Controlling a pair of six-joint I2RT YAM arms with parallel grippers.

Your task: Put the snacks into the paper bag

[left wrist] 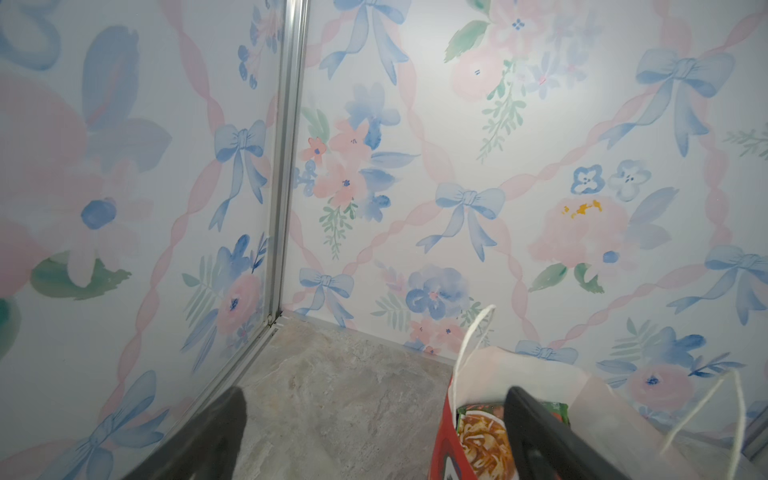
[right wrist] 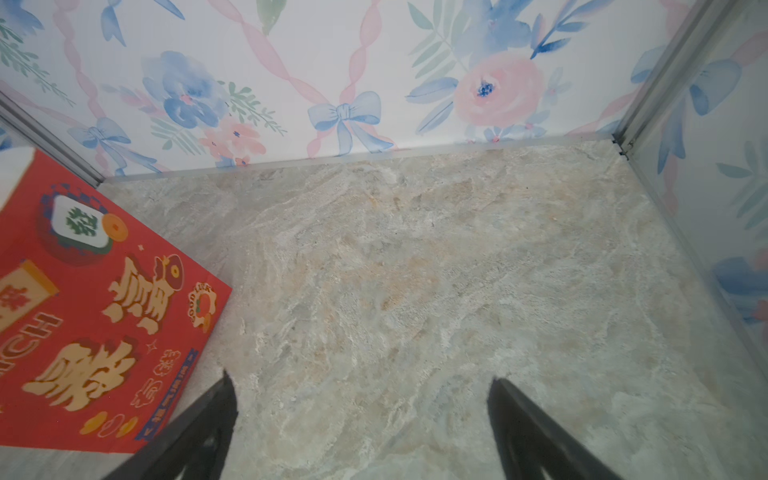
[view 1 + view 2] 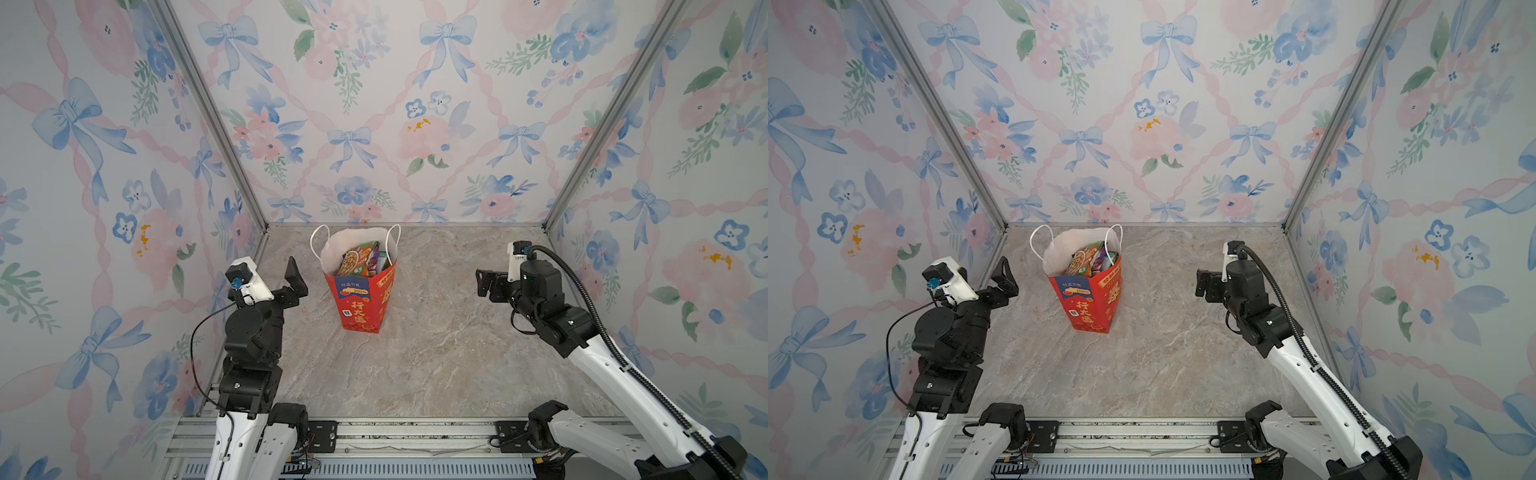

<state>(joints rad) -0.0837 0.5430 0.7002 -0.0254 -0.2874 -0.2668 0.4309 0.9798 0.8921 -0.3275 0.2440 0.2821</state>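
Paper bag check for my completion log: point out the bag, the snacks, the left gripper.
paper bag (image 3: 365,307): top view, red front panel.
snacks (image 3: 353,259): top view, orange packet at the mouth.
left gripper (image 1: 374,395): left wrist view, between open fingertips.

1. The left gripper (image 3: 296,277) has its jaws spread wide with nothing between them, tips angled upward and forward.
2. The right gripper (image 3: 483,283) is also spread wide and empty, pointing inward toward the left gripper.
3. Both arms are bent at the elbow, and the grippers are well apart.
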